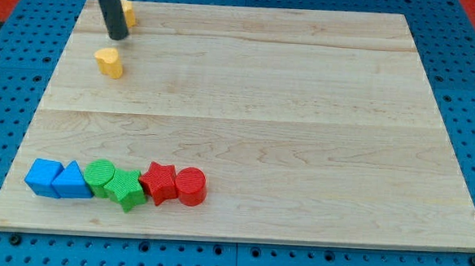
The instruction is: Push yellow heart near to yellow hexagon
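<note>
Camera view shows my tip (pixel 118 37) down on the bench (pixel 263 110) near its top left corner. I carry no jaws at all, only a straight dark rod, so nothing is clenched or released; the rod simply ends on the wood.

Just to the view's right of the rod, partly hidden behind it, sits the yellow hexagon (pixel 129 12), close to the bench's top edge. I cannot tell whether the rod touches it, since the rod covers its left side.

Just below my tip, toward the view's bottom and a touch to the left, stands the yellow heart (pixel 109 62). A narrow strip of bare wood shows between the tip and the heart, so they are apart. My tip lies between the two yellow blocks, with the heart near the hexagon but not touching it.

Well apart from all this, along the bench's bottom left edge, runs a row of six blocks packed side by side. From the view's left: a blue cube (pixel 43 176), a blue triangle (pixel 73 181), a green cylinder (pixel 100 175), a green star (pixel 126 189), a red star (pixel 160 182) and a red cylinder (pixel 191 186).

Around the bench lies a blue perforated surface (pixel 467 96).
</note>
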Available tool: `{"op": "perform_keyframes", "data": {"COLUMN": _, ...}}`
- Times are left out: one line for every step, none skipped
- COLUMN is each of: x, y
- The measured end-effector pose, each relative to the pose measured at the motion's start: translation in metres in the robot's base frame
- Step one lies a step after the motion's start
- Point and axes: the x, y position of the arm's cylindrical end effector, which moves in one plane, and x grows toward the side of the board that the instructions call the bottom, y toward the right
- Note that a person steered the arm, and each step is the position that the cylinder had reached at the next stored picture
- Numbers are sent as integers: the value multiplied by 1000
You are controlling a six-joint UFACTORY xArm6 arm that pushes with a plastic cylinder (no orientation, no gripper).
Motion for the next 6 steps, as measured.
{"op": "perform_keyframes", "data": {"x": 59, "y": 16}}
{"op": "perform_keyframes", "data": {"x": 68, "y": -16}}
{"op": "perform_keyframes", "data": {"x": 53, "y": -54}}
{"op": "perform_keyframes", "data": {"x": 34, "y": -75}}
{"op": "perform_keyframes", "data": {"x": 16, "y": -93}}
{"op": "perform_keyframes", "data": {"x": 2, "y": -84}}
